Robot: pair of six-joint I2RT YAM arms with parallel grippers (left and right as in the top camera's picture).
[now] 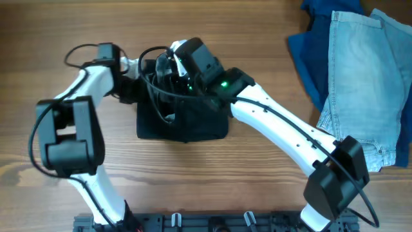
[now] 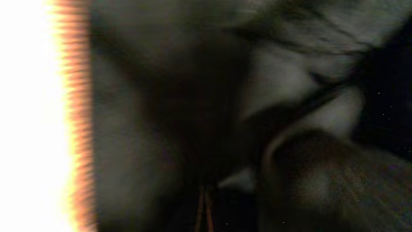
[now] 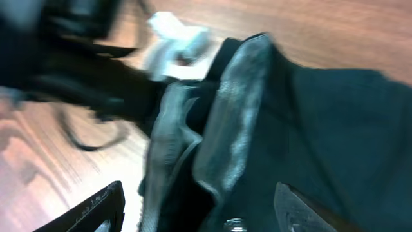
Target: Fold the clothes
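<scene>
A black garment [image 1: 183, 119] lies in a folded block at the table's middle. My left gripper [image 1: 136, 72] is at its far left corner. The left wrist view is dark and blurred, filled with dark cloth [image 2: 193, 109], and the jaws look closed on it. My right gripper [image 1: 175, 63] hovers over the garment's far edge, close to the left gripper. In the right wrist view its jaws [image 3: 196, 212] are wide open above the layered folded edge of the black garment [image 3: 309, 116], holding nothing.
A pile of blue clothes [image 1: 309, 45] and a light denim piece [image 1: 360, 77] lie at the far right. Bare wooden table [image 1: 257, 26] surrounds the garment. The two arms are crowded together over its far edge.
</scene>
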